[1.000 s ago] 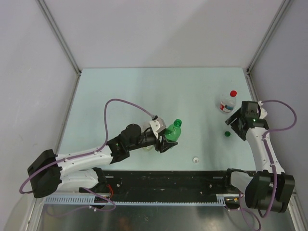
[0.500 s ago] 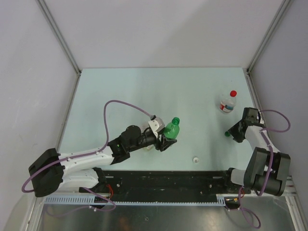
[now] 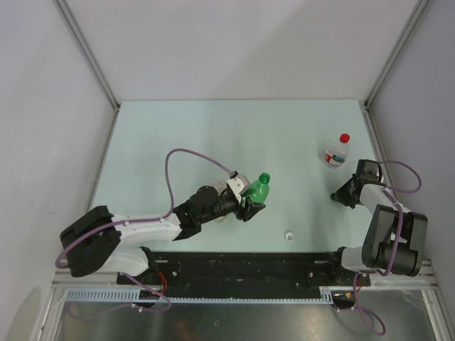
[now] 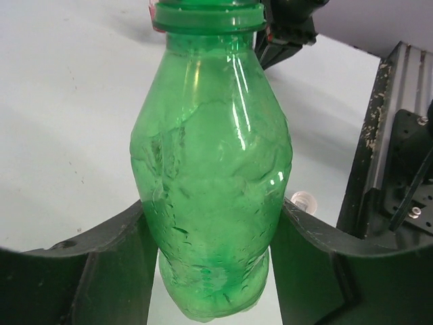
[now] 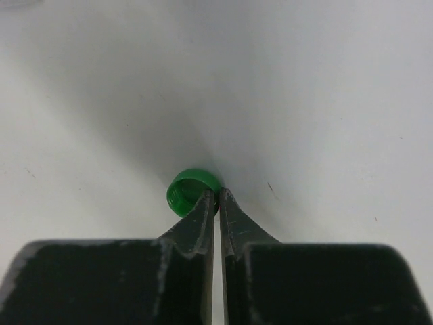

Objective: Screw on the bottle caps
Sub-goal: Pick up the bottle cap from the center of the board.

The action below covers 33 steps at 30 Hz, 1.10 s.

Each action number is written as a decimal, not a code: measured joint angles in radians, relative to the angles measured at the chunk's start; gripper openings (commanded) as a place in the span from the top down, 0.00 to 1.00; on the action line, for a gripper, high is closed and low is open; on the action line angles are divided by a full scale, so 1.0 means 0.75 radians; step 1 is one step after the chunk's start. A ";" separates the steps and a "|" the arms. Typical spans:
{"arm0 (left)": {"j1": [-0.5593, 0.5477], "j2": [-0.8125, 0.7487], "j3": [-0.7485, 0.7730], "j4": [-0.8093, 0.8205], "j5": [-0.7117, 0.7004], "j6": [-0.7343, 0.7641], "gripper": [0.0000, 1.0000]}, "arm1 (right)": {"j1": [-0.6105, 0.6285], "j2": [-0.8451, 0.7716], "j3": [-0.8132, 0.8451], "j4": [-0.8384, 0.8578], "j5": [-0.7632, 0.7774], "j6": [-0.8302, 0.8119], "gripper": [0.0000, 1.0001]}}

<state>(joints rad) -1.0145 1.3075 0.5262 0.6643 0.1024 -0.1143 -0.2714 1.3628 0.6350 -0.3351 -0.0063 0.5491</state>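
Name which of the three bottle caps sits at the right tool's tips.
The green cap: the right tool pinches its rim. The red cap sits on the small clear bottle; the white cap lies loose by itself.

Left arm (image 3: 142, 229) lay stretched low over the bench, reaching from its base at the near left toward the middle, wrist level. Left claw (image 3: 254, 204) was clamped, both fingers (image 4: 115, 264) pressed against the sides of the green bottle (image 4: 213, 169) and holding it at a tilt. Over on the right, the right arm (image 3: 384, 227) was folded up tight above its base, wrist tipped down at the bench. Right claw (image 5: 217, 196) was pinched to a sliver, tips on the rim of the green cap (image 5: 189, 189).
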 measured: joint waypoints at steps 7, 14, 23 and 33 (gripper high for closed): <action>0.000 0.241 0.009 0.157 -0.005 0.002 0.71 | 0.000 -0.028 -0.028 0.034 -0.025 -0.012 1.00; -0.001 0.321 0.024 0.187 -0.010 -0.005 0.06 | 0.002 -0.088 -0.039 0.030 -0.050 -0.035 1.00; -0.015 0.219 0.012 0.217 0.032 -0.070 0.00 | 0.098 -0.331 -0.044 -0.014 -0.090 -0.083 1.00; -0.119 0.095 0.137 0.025 0.022 -0.236 0.06 | 0.506 -0.756 -0.044 -0.086 -0.179 -0.217 1.00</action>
<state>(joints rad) -1.1038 1.3788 0.6289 0.6830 0.1188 -0.2913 0.1081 0.7956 0.6022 -0.3996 -0.1402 0.3866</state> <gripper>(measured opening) 0.974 0.026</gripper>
